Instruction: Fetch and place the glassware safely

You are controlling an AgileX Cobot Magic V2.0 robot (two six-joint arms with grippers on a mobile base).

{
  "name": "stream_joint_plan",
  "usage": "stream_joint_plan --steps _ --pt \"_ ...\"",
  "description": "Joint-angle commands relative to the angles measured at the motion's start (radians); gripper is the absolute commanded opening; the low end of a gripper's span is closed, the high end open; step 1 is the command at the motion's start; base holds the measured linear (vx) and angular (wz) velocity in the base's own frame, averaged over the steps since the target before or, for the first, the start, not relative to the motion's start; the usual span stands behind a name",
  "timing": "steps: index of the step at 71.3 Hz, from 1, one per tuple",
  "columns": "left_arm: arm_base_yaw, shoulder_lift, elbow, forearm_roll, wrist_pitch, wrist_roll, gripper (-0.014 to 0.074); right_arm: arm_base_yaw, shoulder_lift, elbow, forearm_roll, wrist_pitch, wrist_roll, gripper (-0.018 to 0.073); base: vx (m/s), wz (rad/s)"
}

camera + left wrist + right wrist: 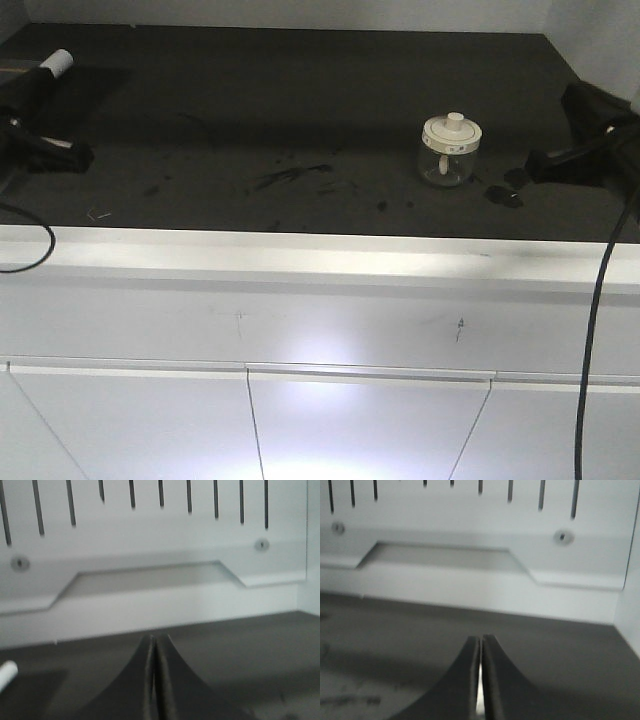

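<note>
The glassware [449,150], a squat clear jar with a cream-white knobbed lid, stands upright on the dark worktop [300,120], right of centre in the front view. The right wrist view shows a sliver of it behind the fingers. My right gripper [540,165] hovers at the right edge, a short way right of the jar and apart from it. Its wrist view shows the right gripper [481,639] shut on nothing. My left gripper [75,152] sits at the far left, far from the jar. The left gripper [154,638] has its jaws pressed together with nothing between them.
A white cylindrical tube [57,62] lies at the back left, and its end shows in the left wrist view as the tube [7,672]. A white slotted back wall [160,555] closes the far side. Dark scuffs [290,176] mark the worktop. A black cable [598,330] hangs at the right.
</note>
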Motion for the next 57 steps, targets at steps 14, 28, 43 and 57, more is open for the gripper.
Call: stream_joint_plan --steps 14,28,43,57 --pt "-0.002 -0.037 0.113 -0.016 -0.118 -0.013 -0.0007 -0.003 -0.024 0.069 -0.065 -0.079 -0.002 -0.0001 0.0 0.0" --pt "-0.002 -0.037 0.143 -0.016 -0.152 -0.013 -0.0007 -0.003 -0.024 0.072 -0.094 -0.079 -0.002 0.0003 0.0 0.0" --pt "-0.002 -0.037 0.143 -0.016 -0.152 -0.013 -0.0003 -0.003 -0.024 0.072 -0.094 -0.076 0.002 0.0149 0.0 0.0" --pt "-0.002 -0.037 0.143 -0.016 -0.152 -0.013 0.0002 -0.003 -0.023 0.072 -0.094 -0.075 0.0 0.0471 0.0 0.0"
